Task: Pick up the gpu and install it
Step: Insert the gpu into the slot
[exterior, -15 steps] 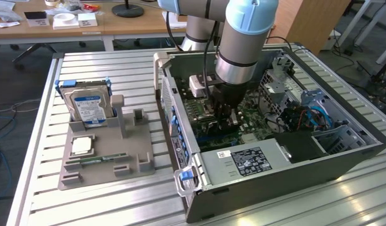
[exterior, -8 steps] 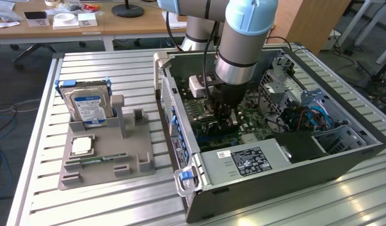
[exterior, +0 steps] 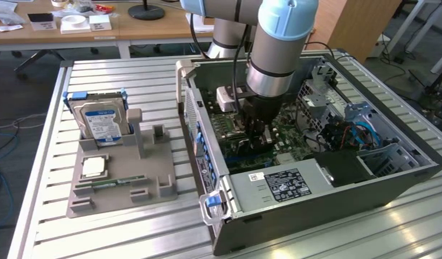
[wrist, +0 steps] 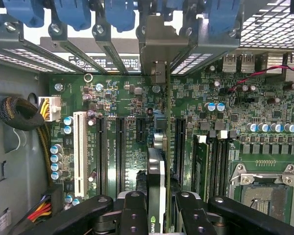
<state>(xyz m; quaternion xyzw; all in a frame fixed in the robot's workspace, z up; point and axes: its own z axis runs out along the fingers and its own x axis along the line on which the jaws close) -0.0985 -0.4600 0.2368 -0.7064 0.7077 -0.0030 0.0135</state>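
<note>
Gripper (wrist: 159, 203): clenched on gpu (wrist: 157, 169), held edge-on over motherboard (wrist: 225, 122). Hazard: slight tilt or offset; card end catches rear frame (wrist: 108, 46), contacts jam.

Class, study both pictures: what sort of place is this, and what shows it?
Probably a robotics lab or workshop: a robot arm with its gripper holds the gpu over the motherboard inside an open computer case, on a slotted metal table, with cluttered desks behind.
</note>
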